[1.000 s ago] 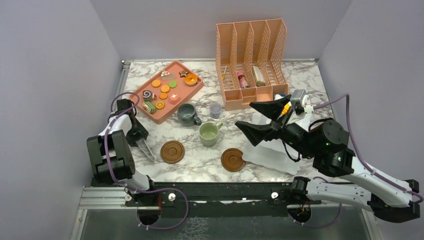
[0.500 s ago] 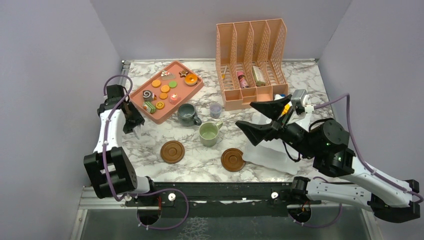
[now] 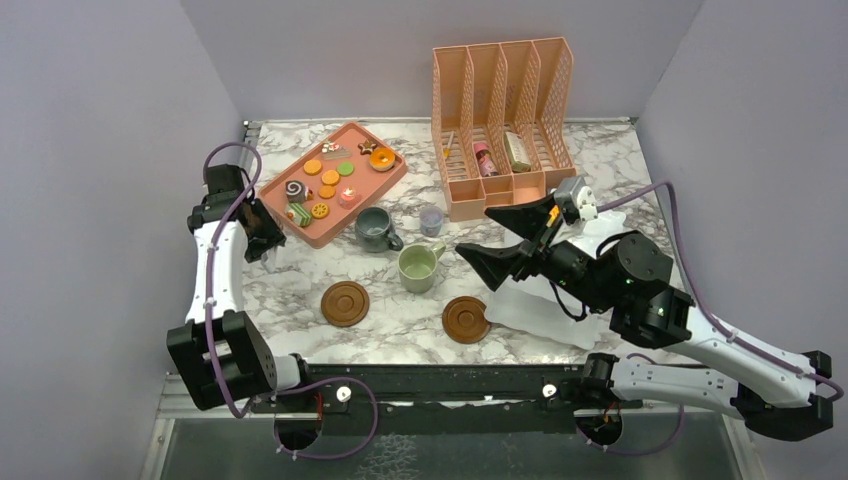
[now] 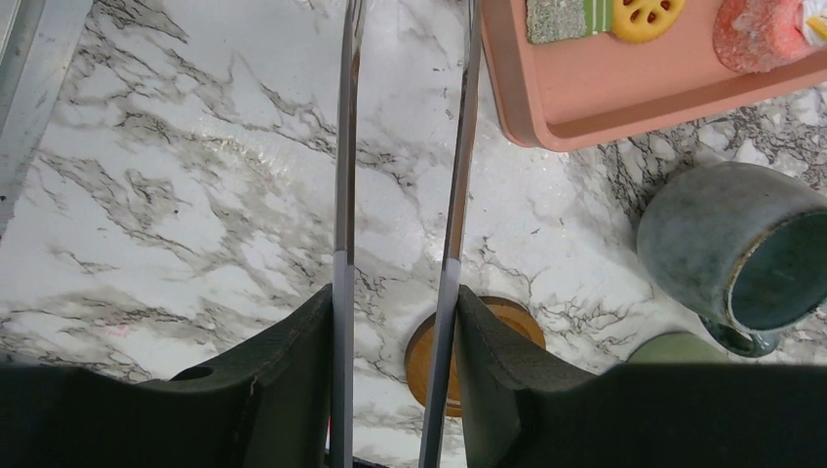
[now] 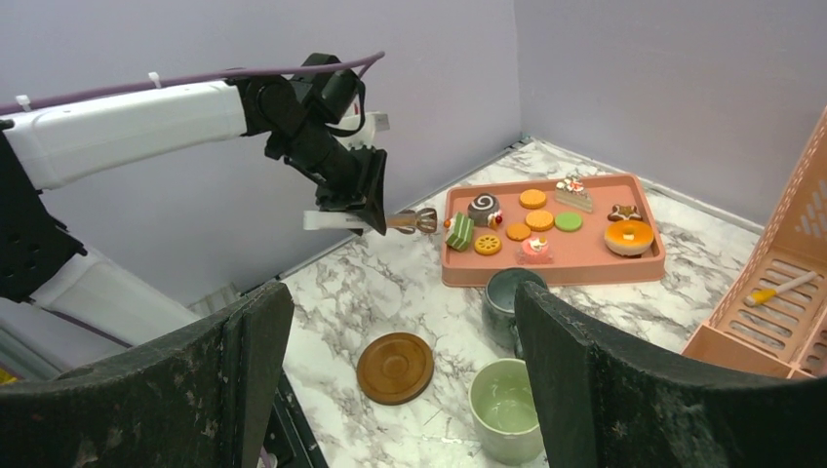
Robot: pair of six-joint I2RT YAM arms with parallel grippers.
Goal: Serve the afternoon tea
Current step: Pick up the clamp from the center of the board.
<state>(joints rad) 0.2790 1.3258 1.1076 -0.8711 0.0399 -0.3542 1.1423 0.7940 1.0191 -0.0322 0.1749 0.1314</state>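
The left gripper [image 3: 260, 230] has swung up to the near corner of the tray [image 4: 624, 107], clamped on metal tongs [image 4: 343, 195] (tips apart, empty); the right gripper [image 3: 473, 231] gapes empty. Toy cakes [image 3: 330, 177] on the tray look light, hard, slippery: pinch their sides.

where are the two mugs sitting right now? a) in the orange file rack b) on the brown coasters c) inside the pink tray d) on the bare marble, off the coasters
d, the grey-blue ceramic mug and the pale green ceramic mug stand on the white marble table, while the left round brown coaster and the right round brown coaster lie bare.
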